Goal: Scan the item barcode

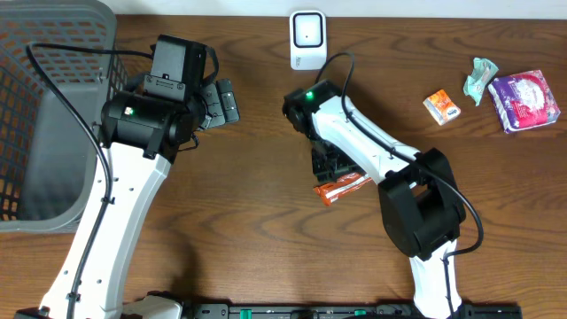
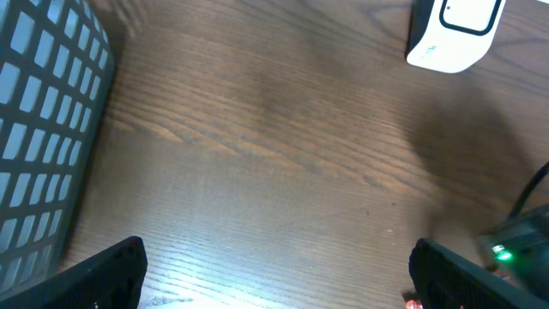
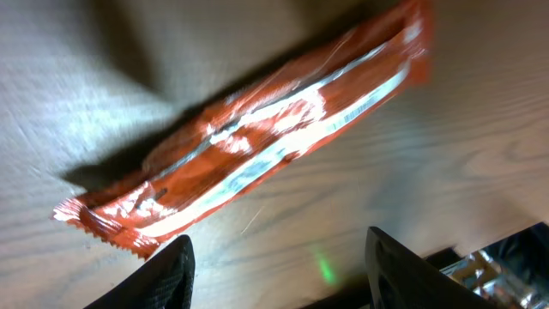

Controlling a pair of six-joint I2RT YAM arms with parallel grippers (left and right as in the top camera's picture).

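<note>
While right gripper [image 3: 279, 257] hovers: one orange wrapper [image 3: 249, 142] (flat), one scanner [image 1: 307, 40].

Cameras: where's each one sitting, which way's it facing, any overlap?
Overhead: above the table, looking straight down; left arm and right arm show.
Left wrist: on left arm, faces table, basket, scanner; left gripper open at bottom.
Right wrist: close over orange wrapper; right gripper at bottom.
Shared: scanner in overhead and left wrist; wrapper in overhead and right wrist.
</note>
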